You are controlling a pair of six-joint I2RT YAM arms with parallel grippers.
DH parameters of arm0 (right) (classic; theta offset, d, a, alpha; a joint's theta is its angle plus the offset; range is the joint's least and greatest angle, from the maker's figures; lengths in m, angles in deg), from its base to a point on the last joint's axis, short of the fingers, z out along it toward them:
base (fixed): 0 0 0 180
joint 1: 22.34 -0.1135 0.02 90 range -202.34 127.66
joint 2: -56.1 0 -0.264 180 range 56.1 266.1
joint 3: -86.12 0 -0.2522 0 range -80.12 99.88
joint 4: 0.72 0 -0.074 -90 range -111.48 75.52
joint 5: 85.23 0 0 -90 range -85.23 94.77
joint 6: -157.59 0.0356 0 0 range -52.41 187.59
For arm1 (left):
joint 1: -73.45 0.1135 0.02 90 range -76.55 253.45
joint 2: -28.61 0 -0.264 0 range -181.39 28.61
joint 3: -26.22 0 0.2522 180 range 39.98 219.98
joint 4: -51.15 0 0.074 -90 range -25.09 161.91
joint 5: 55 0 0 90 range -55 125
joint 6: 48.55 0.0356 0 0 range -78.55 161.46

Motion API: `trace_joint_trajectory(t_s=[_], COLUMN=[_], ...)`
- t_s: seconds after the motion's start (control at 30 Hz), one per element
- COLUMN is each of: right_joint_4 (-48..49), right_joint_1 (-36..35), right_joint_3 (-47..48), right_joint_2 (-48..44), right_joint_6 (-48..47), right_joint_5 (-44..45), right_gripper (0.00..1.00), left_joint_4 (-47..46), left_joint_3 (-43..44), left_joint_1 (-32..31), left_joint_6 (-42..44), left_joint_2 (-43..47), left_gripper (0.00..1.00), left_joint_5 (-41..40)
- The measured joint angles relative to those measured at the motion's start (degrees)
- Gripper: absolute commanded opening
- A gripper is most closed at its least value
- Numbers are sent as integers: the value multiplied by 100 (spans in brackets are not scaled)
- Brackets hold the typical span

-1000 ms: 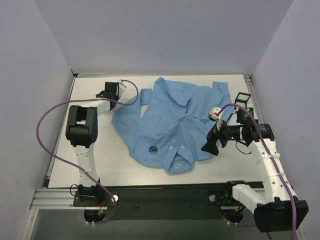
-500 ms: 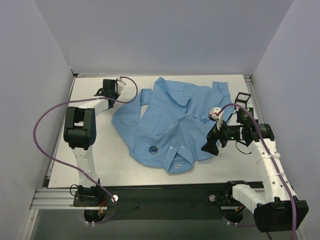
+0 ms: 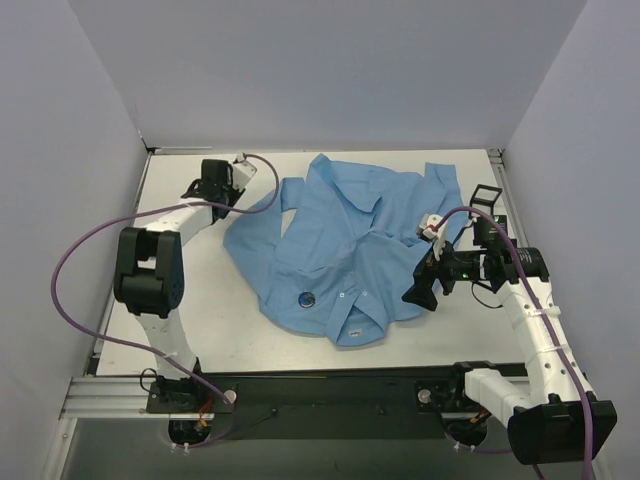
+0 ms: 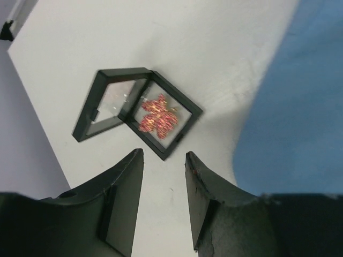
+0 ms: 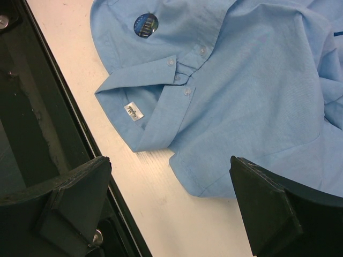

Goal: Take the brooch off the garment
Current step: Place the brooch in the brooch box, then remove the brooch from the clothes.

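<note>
The garment, a light blue collared shirt (image 3: 350,235), lies crumpled mid-table. The brooch (image 3: 306,297), a small dark-blue disc with a paler centre, sits on the shirt's near left part. In the right wrist view the brooch (image 5: 146,24) is at the top, left of the button row, with the shirt (image 5: 241,80) spread below it. My right gripper (image 5: 169,160) is wide open and empty, above the shirt's near right edge (image 3: 425,280). My left gripper (image 4: 163,155) is open and empty at the far left of the table (image 3: 203,183), off the shirt's left edge (image 4: 300,107).
An open black rectangular frame (image 4: 136,110) with a red-gold ornament lies on the white table just ahead of my left fingers. Another black frame (image 3: 486,197) stands at the far right. A white neck label (image 5: 134,111) shows inside the collar. A black rail (image 5: 32,107) runs along the table's near edge.
My left arm's elbow has swung left and nearer, and its gripper has risen slightly. The right arm, shirt and brooch have not moved.
</note>
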Motion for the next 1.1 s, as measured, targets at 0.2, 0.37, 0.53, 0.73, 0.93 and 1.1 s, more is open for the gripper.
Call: trace_joint_trajectory(t_s=[0.2, 0.37, 0.53, 0.73, 0.93, 1.1], right_joint_4=[2, 0, 0, 0, 0, 0], right_joint_1=[0, 0, 37, 114, 140, 140], right_joint_3=[0, 0, 0, -2, -2, -2], right_joint_2=[0, 0, -9, -87, -118, -118], right_joint_6=[0, 0, 0, 2, 2, 4], right_joint_5=[0, -2, -4, -13, -63, -92], right_gripper=[100, 100, 100, 100, 100, 100], left_joint_4=[603, 933, 1222, 1685, 2192, 2520], left_joint_3=[-809, -1617, -1971, -1969, -1965, -1891], left_joint_1=[-382, -1578, -2820, -3051, -3056, -3099], left_joint_6=[442, 946, 1095, 1104, 1220, 1349], left_joint_2=[1200, 2371, 2481, 2105, 2031, 1803], left_gripper=[46, 43, 33, 31, 31, 31], left_joint_5=[1381, 2105, 2428, 2791, 3456, 3891])
